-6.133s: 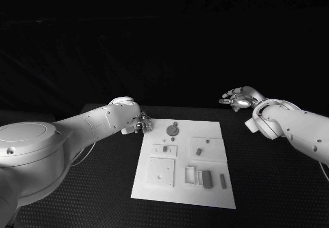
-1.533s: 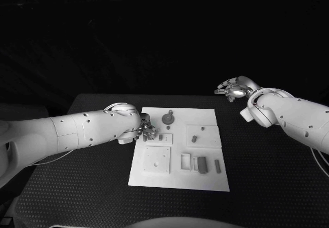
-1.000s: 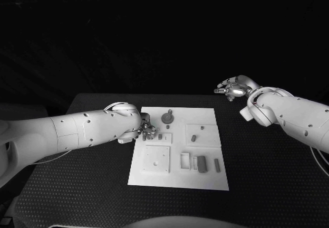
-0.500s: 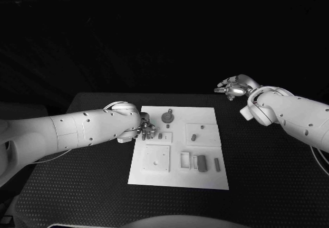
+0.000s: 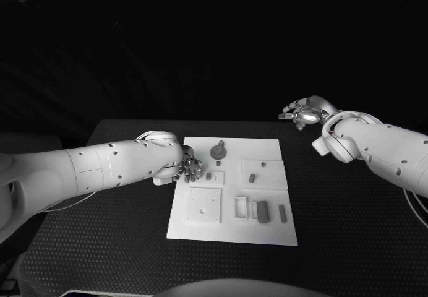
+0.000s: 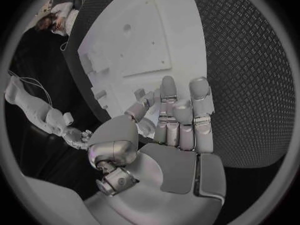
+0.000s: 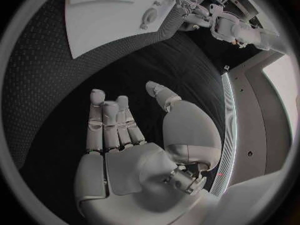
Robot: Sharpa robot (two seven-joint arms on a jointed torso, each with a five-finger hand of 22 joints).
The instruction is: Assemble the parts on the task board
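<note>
The left robot hand (image 5: 188,168) hovered at the left edge of the flat white rectangular task board (image 5: 268,232), over its far-left part, fingers pointing down toward a small grey upright peg part (image 5: 207,177) in a raised square seat. The left wrist view showed the fingers (image 6: 181,120) bent, with thumb and forefinger closed in a pinch; whether a fingertip touched a part could not be told.

On the board, going right, a grey round knobbed part (image 5: 218,151) sat near the far edge, a short grey pin part (image 5: 252,179) lay in the right-hand square seat, and nearer the robot a white square plate (image 5: 203,206) lay left of a row of grey oblong block parts (image 5: 262,211).

The right robot hand (image 5: 303,114) was raised well beyond the board's far right corner, above the black textured bench (image 5: 357,235), fingers loosely spread and holding nothing.

Likely risks: the left fingers, coming down so close to the peg, could tip it or nudge the light board across the bench, as the other hand was not steadying it. A narrow pinch could also slip off so small a piece.

No brand, label or readable writing appeared anywhere.
</note>
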